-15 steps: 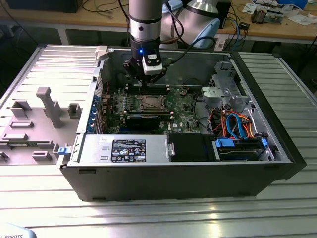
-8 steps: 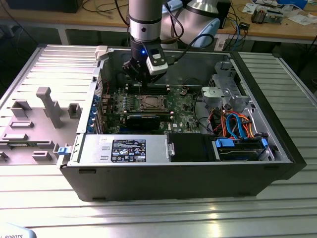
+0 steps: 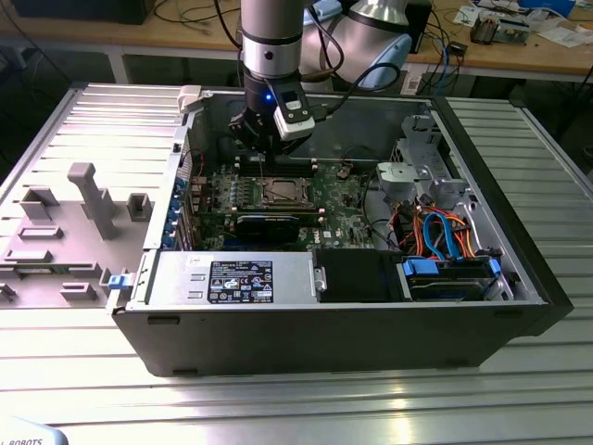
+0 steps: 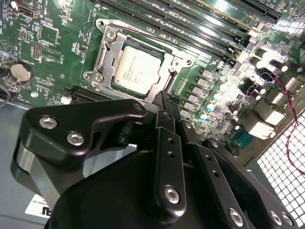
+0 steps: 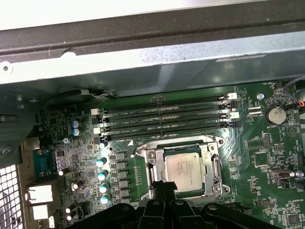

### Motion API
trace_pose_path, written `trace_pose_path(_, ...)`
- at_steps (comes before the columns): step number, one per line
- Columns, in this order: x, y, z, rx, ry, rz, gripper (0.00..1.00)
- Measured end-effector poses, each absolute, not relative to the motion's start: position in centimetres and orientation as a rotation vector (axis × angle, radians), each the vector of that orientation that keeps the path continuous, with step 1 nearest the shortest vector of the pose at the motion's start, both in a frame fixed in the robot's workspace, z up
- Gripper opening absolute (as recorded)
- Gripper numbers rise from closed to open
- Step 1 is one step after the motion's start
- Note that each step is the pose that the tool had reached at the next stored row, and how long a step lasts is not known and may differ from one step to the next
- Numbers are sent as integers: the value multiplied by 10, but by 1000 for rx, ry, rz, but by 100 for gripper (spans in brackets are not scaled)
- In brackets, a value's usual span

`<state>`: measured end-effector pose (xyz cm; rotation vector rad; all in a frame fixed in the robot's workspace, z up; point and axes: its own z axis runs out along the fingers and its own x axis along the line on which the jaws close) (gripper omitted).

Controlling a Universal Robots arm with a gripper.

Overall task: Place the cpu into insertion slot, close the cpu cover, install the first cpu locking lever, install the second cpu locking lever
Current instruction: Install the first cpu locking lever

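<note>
The cpu point(image 4: 136, 69) point(image 5: 186, 169) point(image 3: 278, 193) lies flat in the insertion slot, its dull silver top facing up. The cpu cover point(image 4: 106, 52) point(image 5: 155, 162) lies flat around it as a silvery frame, and the slot's contacts are hidden beneath. A thin wire lever point(image 4: 143, 36) runs along one edge of the frame. My gripper point(image 4: 164, 98) point(image 5: 164, 187) point(image 3: 263, 171) hovers just above one edge of the socket with its black fingers together and nothing between them.
Long parallel memory slots point(image 5: 167, 117) run beside the socket. A black block point(image 3: 269, 225) lies on the board's near side, with a power supply point(image 3: 232, 278) in front. Drive cables point(image 3: 435, 232) fill the exterior view's right. The case walls point(image 3: 306, 324) enclose everything.
</note>
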<state>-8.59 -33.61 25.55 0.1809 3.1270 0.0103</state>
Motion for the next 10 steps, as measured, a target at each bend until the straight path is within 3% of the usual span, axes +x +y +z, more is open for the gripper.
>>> trace_pose_path(10, -89, -336, 254, 35, 3132, 12, 11)
